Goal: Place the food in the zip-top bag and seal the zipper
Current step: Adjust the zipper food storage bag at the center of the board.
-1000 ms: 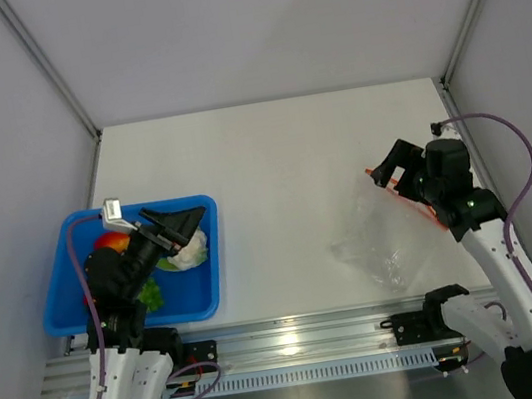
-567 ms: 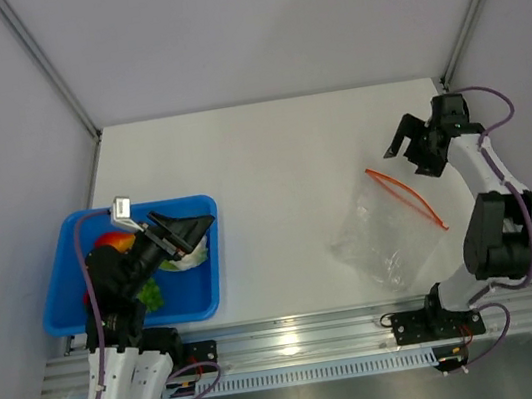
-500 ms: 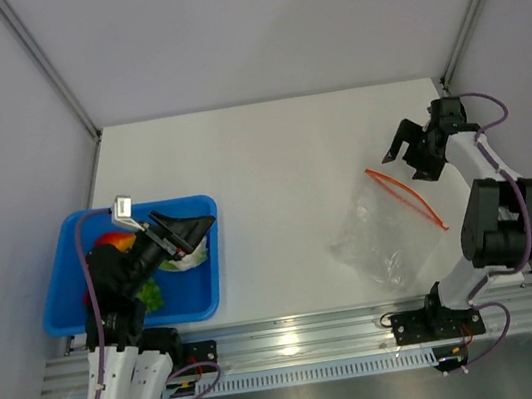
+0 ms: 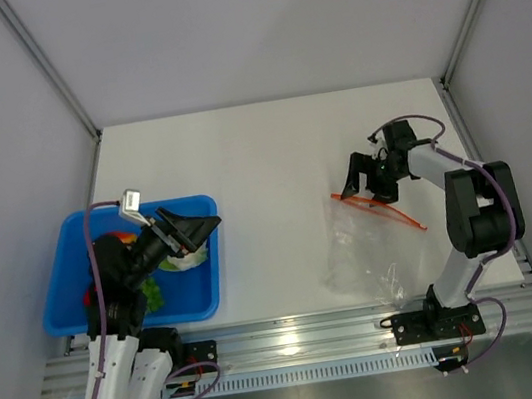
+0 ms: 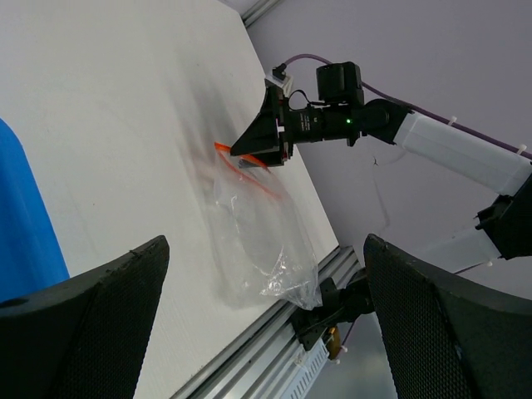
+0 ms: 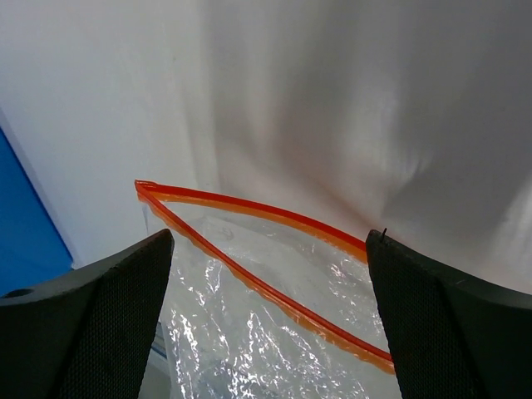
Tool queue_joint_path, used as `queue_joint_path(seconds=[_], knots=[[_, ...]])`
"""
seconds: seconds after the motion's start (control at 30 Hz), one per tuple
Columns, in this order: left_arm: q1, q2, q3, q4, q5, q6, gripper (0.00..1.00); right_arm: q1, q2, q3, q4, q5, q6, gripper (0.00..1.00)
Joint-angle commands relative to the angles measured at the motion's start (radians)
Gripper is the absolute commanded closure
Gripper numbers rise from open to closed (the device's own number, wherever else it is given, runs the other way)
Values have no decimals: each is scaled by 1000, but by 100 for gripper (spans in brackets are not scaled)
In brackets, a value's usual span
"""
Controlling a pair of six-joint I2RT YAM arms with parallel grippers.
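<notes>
The zip-top bag (image 4: 362, 245) lies clear and crinkly on the white table, right of centre. Its red zipper (image 4: 379, 210) runs along the far edge, and in the right wrist view the mouth (image 6: 258, 249) gapes slightly. My right gripper (image 4: 359, 177) is open and empty, low over the mouth's left end. My left gripper (image 4: 188, 230) is open and empty above the blue tray (image 4: 68, 292). The tray holds the food: a red-orange fruit (image 4: 121, 241), white cauliflower (image 4: 187, 261) and green leafy bits (image 4: 150, 296). Other foods are hidden under the arm.
The left wrist view shows the bag (image 5: 258, 241), my right gripper (image 5: 268, 137) at its mouth, and the tray's edge (image 5: 25, 224). The aluminium rail (image 4: 299, 341) runs along the near edge. Grey walls enclose the table on three sides.
My right arm swung from the right edge toward the centre, down to the bag's mouth. The bag shifted a little left. My left gripper stayed over the tray.
</notes>
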Motion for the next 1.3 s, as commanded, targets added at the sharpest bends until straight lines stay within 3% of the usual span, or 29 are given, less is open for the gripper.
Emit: queue_joint_path(seconds=[0.0, 0.23, 0.43, 0.57, 0.6, 0.7, 0.8, 0.87, 1.0, 1.17, 1.27], knots=[[10, 4, 1, 57, 51, 4, 1, 63, -62, -20, 38, -23, -22, 1], [10, 13, 4, 64, 89, 7, 2, 164, -134, -97, 128, -98, 36, 3], [10, 34, 2, 87, 119, 1, 3, 396, -137, -51, 83, -191, 26, 1], [8, 39, 4, 101, 128, -6, 3, 503, -172, 56, -31, 45, 42, 1], [8, 40, 2, 103, 129, -8, 4, 519, -178, 85, -65, 217, 56, 1], [8, 45, 5, 104, 132, -8, 4, 530, -182, 234, -214, 547, 127, 1], [8, 51, 5, 106, 132, -8, 4, 514, -171, 381, -335, 780, 188, 1], [8, 53, 5, 106, 131, -8, 4, 494, -159, 418, -399, 842, 268, 0], [8, 56, 5, 110, 137, -14, 5, 409, -96, 507, -502, 762, 429, 1], [8, 53, -1, 104, 142, -20, 5, 491, 76, 711, -720, 914, 568, 1], [8, 48, -12, 106, 142, -28, 5, 542, 133, 735, -803, 946, 621, 1]])
